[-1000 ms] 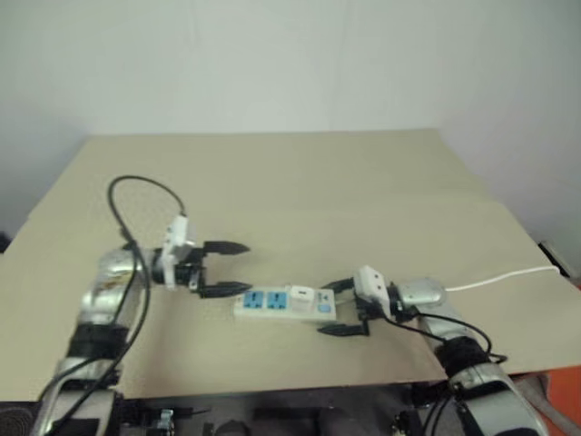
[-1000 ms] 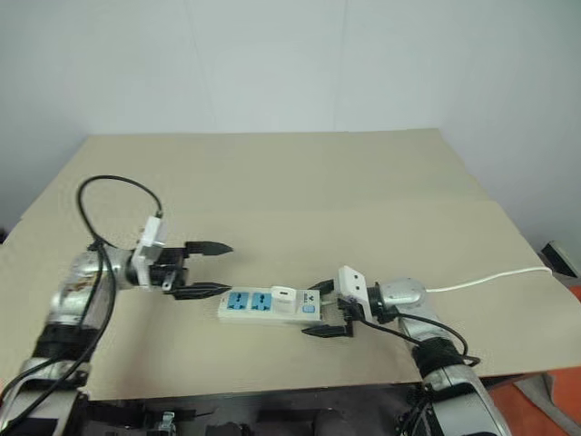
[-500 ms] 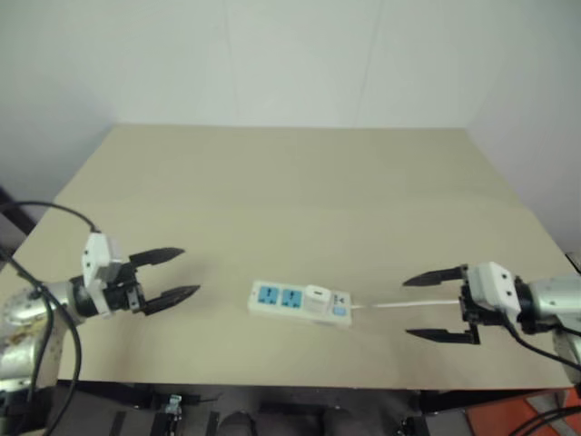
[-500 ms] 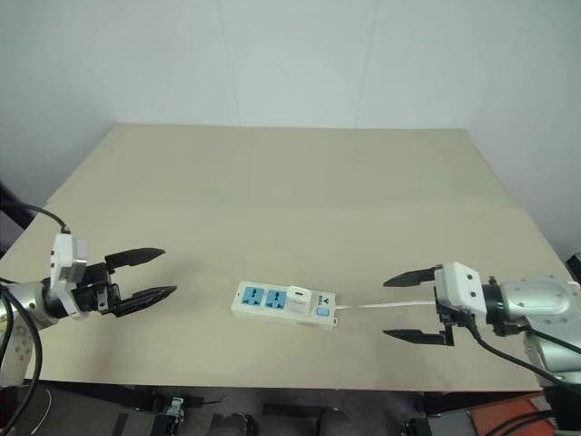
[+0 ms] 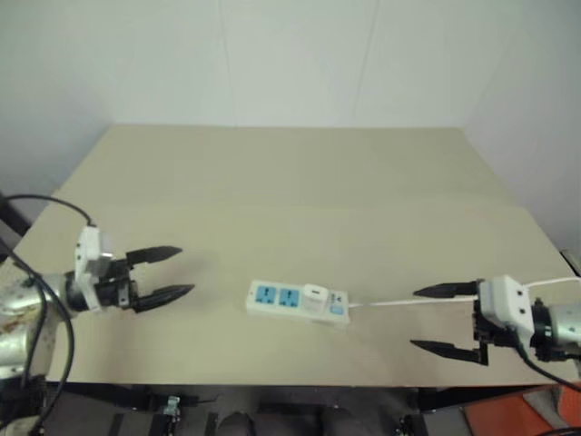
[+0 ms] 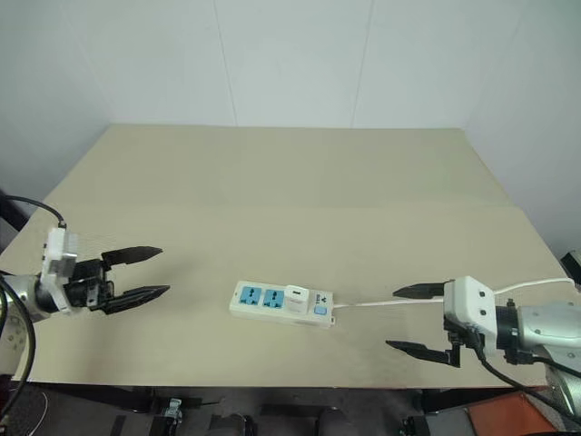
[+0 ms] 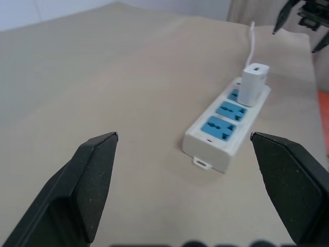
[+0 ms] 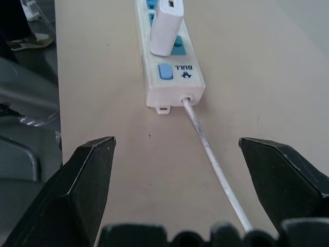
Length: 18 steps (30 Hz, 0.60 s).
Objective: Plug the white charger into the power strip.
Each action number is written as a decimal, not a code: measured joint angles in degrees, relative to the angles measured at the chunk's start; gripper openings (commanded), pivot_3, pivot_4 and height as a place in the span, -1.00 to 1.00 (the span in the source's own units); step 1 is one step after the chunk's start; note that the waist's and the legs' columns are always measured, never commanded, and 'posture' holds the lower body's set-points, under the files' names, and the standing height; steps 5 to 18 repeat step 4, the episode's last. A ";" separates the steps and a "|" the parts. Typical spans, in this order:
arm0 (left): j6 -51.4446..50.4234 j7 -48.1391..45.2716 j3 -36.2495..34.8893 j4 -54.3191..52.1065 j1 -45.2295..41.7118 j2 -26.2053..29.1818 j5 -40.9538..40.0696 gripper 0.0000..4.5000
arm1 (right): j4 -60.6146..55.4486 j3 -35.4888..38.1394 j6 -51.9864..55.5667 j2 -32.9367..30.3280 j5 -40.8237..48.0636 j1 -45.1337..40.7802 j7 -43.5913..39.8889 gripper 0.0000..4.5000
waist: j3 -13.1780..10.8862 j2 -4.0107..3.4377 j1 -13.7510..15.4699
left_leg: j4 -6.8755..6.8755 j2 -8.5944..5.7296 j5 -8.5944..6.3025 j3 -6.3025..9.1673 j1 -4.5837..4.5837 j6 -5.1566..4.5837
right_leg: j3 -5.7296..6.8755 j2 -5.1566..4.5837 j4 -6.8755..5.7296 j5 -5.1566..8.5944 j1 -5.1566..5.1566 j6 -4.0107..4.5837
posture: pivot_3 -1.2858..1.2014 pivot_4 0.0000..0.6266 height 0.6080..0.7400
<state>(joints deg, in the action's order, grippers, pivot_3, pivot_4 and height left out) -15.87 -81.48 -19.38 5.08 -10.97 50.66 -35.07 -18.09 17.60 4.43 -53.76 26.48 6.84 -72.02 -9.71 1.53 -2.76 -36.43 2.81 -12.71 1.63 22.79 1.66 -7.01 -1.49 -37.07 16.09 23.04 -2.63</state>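
Left pincer (image 6: 150, 272): wide, empty, near worktop's front-left edge.
Right pincer (image 6: 419, 319): wide, empty, front-right, over cord (image 6: 372, 302).
Power strip (image 6: 263, 300): flat on worktop (image 6: 300, 191), between pincers.
White charger (image 6: 296, 299): upright in strip's socket nearest the cord.

the white charger (image 8: 166, 21) hides the socket under it; the power strip's (image 8: 163, 62) far end is cut off.

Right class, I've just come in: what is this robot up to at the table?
Nothing is being held. The white charger stands plugged into the power strip, in the socket nearest the switch and cord; the other two blue sockets are free. The left hand and right hand hover open on either side of the strip, well apart from it, above the table.
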 measured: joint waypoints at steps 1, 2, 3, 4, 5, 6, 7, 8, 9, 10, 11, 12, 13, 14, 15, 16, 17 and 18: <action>-0.48 -1.09 0.00 0.39 0.01 1.04 -0.22 1.00 | -0.74 0.12 0.70 0.06 0.43 0.23 0.35 0.99 | 0.00 0.00 0.03 | 0.00 0.00 0.00 -0.01 0.00 0.00 | 0.00 0.00 0.00 0.00 0.00 0.00 | 0.03 -0.52 1.00; -0.68 -2.25 -0.03 0.79 0.01 2.10 -0.41 1.00 | -1.70 0.12 1.35 0.07 0.87 0.35 0.97 0.99 | 0.00 0.00 0.04 | 0.00 0.00 0.00 0.00 0.01 0.00 | 0.00 0.00 0.00 0.00 0.00 0.00 | 0.03 -0.52 1.00; -0.78 -3.22 -0.05 0.90 0.02 2.97 -0.64 1.00 | -2.47 0.13 1.75 0.07 1.28 0.35 1.30 0.99 | 0.00 0.00 0.08 | -0.01 0.00 0.00 -0.01 0.00 0.00 | 0.00 0.00 0.00 0.00 0.00 0.00 | 0.03 -0.52 1.00; -0.93 -3.99 -0.07 0.90 0.03 3.68 -0.90 1.00 | -2.97 0.14 2.09 0.07 1.72 0.35 1.36 0.99 | 0.00 0.00 0.12 | -0.01 0.00 0.00 0.00 0.01 0.00 | 0.01 0.00 0.00 0.00 0.00 0.00 | 0.03 -0.52 1.00; -0.93 -3.99 -0.07 0.90 0.03 3.68 -0.90 1.00 | -2.97 0.14 2.09 0.07 1.72 0.35 1.36 0.99 | 0.00 0.00 0.12 | -0.01 0.00 0.00 0.00 0.01 0.00 | 0.01 0.00 0.00 0.00 0.00 0.00 | 0.03 -0.52 1.00; -0.93 -3.99 -0.07 0.90 0.03 3.68 -0.90 1.00 | -2.97 0.14 2.09 0.07 1.72 0.35 1.36 0.99 | 0.00 0.00 0.12 | -0.01 0.00 0.00 0.00 0.01 0.00 | 0.01 0.00 0.00 0.00 0.00 0.00 | 0.03 -0.52 1.00; -0.93 -3.99 -0.07 0.90 0.03 3.68 -0.90 1.00 | -2.97 0.14 2.09 0.07 1.72 0.35 1.36 0.99 | 0.00 0.00 0.12 | -0.01 0.00 0.00 0.00 0.01 0.00 | 0.01 0.00 0.00 0.00 0.00 0.00 | 0.03 -0.52 1.00; -0.93 -3.99 -0.07 0.90 0.03 3.68 -0.90 1.00 | -2.97 0.14 2.09 0.07 1.72 0.35 1.36 0.99 | 0.00 0.00 0.12 | -0.01 0.00 0.00 0.00 0.01 0.00 | 0.01 0.00 0.00 0.00 0.00 0.00 | 0.03 -0.52 1.00; -0.93 -3.99 -0.07 0.90 0.03 3.68 -0.90 1.00 | -2.97 0.14 2.09 0.07 1.72 0.35 1.36 0.99 | 0.00 0.00 0.12 | -0.01 0.00 0.00 0.00 0.01 0.00 | 0.01 0.00 0.00 0.00 0.00 0.00 | 0.03 -0.52 1.00; -0.93 -3.99 -0.07 0.90 0.03 3.68 -0.90 1.00 | -2.97 0.14 2.09 0.07 1.72 0.35 1.36 0.99 | 0.00 0.00 0.12 | -0.01 0.00 0.00 0.00 0.01 0.00 | 0.01 0.00 0.00 0.00 0.00 0.00 | 0.03 -0.52 1.00; -0.93 -3.99 -0.07 0.90 0.03 3.68 -0.90 1.00 | -2.97 0.14 2.09 0.07 1.72 0.35 1.36 0.99 | 0.00 0.00 0.12 | -0.01 0.00 0.00 0.00 0.01 0.00 | 0.01 0.00 0.00 0.00 0.00 0.00 | 0.03 -0.52 1.00; -0.93 -3.99 -0.07 0.90 0.03 3.68 -0.90 1.00 | -2.97 0.14 2.09 0.07 1.72 0.35 1.36 0.99 | 0.00 0.00 0.12 | -0.01 0.00 0.00 0.00 0.01 0.00 | 0.01 0.00 0.00 0.00 0.00 0.00 | 0.03 -0.52 1.00; -0.93 -3.99 -0.07 0.90 0.03 3.68 -0.90 1.00 | -2.97 0.14 2.09 0.07 1.72 0.35 1.36 0.99 | 0.00 0.00 0.12 | -0.01 0.00 0.00 0.00 0.01 0.00 | 0.01 0.00 0.00 0.00 0.00 0.00 | 0.03 -0.52 1.00; -0.93 -3.99 -0.07 0.90 0.03 3.68 -0.90 1.00 | -2.97 0.14 2.09 0.07 1.72 0.35 1.36 0.99 | 0.00 0.00 0.12 | -0.01 0.00 0.00 0.00 0.01 0.00 | 0.01 0.00 0.00 0.00 0.00 0.00 | 0.03 -0.52 1.00; -0.93 -3.99 -0.07 0.90 0.03 3.68 -0.90 1.00 | -2.97 0.14 2.09 0.07 1.72 0.35 1.36 0.99 | 0.00 0.00 0.12 | -0.01 0.00 0.00 0.00 0.01 0.00 | 0.01 0.00 0.00 0.00 0.00 0.00 | 0.03 -0.52 1.00; -0.93 -3.99 -0.07 0.90 0.03 3.68 -0.90 1.00 | -2.97 0.14 2.09 0.07 1.72 0.35 1.36 0.99 | 0.00 0.00 0.12 | -0.01 0.00 0.00 0.00 0.01 0.00 | 0.01 0.00 0.00 0.00 0.00 0.00 | 0.03 -0.52 1.00; -0.93 -3.99 -0.07 0.90 0.03 3.68 -0.90 1.00 | -2.97 0.14 2.09 0.07 1.72 0.35 1.36 0.99 | 0.00 0.00 0.12 | -0.01 0.00 0.00 0.00 0.01 0.00 | 0.01 0.00 0.00 0.00 0.00 0.00 | 0.03 -0.52 1.00; -0.93 -3.99 -0.07 0.90 0.03 3.68 -0.90 1.00 | -2.97 0.14 2.09 0.07 1.72 0.35 1.36 0.99 | 0.00 0.00 0.12 | -0.01 0.00 0.00 0.00 0.01 0.00 | 0.01 0.00 0.00 0.00 0.00 0.00 | 0.03 -0.52 1.00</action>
